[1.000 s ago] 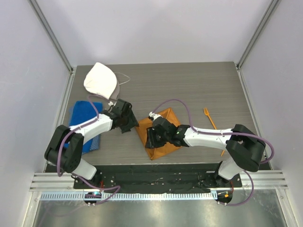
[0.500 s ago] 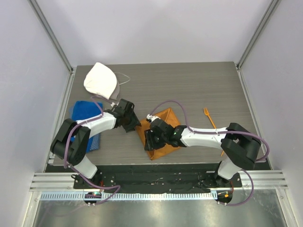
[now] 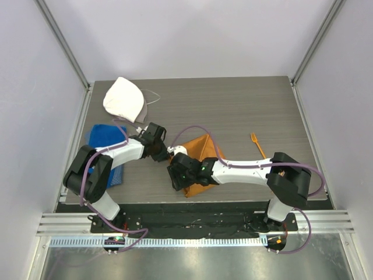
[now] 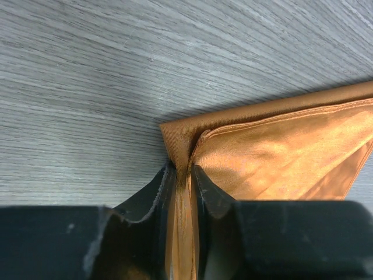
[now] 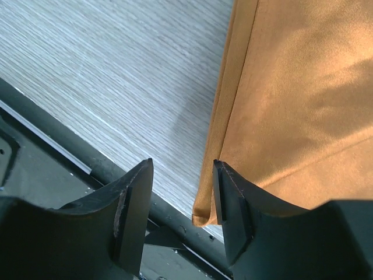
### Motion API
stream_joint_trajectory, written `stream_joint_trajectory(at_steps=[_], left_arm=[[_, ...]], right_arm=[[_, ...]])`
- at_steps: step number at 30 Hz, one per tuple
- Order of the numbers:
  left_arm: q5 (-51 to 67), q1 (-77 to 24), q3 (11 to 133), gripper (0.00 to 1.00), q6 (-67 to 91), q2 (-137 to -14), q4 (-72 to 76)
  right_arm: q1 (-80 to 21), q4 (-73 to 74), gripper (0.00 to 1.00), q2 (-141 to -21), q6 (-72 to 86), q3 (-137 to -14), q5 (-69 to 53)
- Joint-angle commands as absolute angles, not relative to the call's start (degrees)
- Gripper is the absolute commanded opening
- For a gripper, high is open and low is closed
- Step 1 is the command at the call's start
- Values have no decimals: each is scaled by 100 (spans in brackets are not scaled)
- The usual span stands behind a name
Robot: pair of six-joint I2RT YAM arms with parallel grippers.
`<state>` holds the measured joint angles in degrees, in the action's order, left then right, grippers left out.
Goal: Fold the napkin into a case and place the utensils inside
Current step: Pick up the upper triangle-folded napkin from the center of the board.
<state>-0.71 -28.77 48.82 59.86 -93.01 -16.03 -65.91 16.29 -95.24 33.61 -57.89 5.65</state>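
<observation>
Left tool (image 4: pixel 182 173) pinches a corner of the napkin (image 4: pixel 280 146).

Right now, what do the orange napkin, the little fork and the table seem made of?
The napkin looks like woven fabric, perhaps satin: fine ribbed weave, soft sheen, stitched hem. The fork is probably plastic, thin and evenly orange, too small to confirm. The table shows matte grey wood grain, possibly laminate.
</observation>
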Motion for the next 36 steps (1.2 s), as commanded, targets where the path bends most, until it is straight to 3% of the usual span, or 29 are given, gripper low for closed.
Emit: stream_joint_trajectory(at_steps=[1, 16, 27, 34, 36], left_arm=[[-272, -2909, 4781, 20, 5959, -9387, -1600], [-220, -2909, 4693, 17, 5898, -9281, -1512], [-176, -2909, 4685, 17, 5775, -9290, -1459], [-184, -2900, 4676, 19, 5590, -9238, -1494], [-254, -2909, 4676, 24, 5476, -9080, -1512]], right_arm=[[-6811, 2091, 53, -9633, 3226, -6108, 1195], [-7189, 2513, 51, -10151, 3182, -6425, 1819], [-7418, 2698, 42, -10502, 3331, -6372, 2407], [-7471, 2821, 19, -10670, 3278, -6328, 2935], [-7462, 2734, 13, -10530, 3200, -6302, 2927]])
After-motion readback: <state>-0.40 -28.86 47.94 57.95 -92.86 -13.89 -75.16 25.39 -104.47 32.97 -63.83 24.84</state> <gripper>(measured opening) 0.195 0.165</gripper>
